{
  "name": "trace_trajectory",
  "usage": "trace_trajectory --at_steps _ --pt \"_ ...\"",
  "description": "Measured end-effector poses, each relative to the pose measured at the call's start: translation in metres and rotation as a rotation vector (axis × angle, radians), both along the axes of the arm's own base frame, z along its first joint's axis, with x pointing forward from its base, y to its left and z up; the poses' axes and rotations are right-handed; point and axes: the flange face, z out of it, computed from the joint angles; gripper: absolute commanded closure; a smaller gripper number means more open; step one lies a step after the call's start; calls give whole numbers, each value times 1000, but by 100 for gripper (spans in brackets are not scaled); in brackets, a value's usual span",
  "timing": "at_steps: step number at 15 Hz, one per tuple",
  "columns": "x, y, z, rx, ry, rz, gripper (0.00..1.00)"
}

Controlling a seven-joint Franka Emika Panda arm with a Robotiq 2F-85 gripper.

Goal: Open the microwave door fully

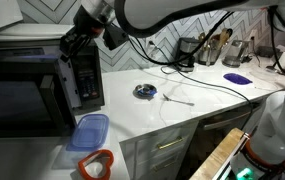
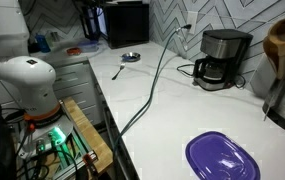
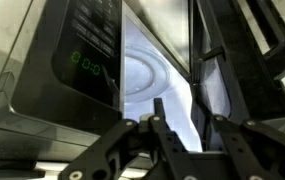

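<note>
The black microwave point(image 1: 22, 52) stands at the left end of the white counter, and far back in an exterior view point(image 2: 127, 22). Its button panel point(image 1: 87, 80) faces the counter. In the wrist view the panel with a green display point(image 3: 87, 68) is at left. The microwave door point(image 3: 244, 60) stands ajar at right. Between them shows the lit cavity with a white turntable point(image 3: 152, 75). My gripper point(image 1: 77, 45) is up against the microwave's front by the panel. Its fingers point(image 3: 179, 105) are apart, at the gap beside the door's free edge. They hold nothing that I can see.
A blue lid point(image 1: 90, 130) and an orange heart-shaped ring point(image 1: 97, 165) lie in front of the microwave. A small dish point(image 1: 145, 91) with a fork, a cable point(image 2: 152, 80), a purple lid point(image 2: 222, 158) and a coffee maker point(image 2: 222, 58) sit along the counter.
</note>
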Motion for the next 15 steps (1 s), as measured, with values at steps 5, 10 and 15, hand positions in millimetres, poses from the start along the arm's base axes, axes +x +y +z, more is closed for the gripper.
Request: trace_trajectory --at_steps 5,10,15 --pt "-2 22 -3 69 12 27 100" --pt "-8 38 -1 154 70 80 100" --pt "-18 54 -2 227 123 183 100"
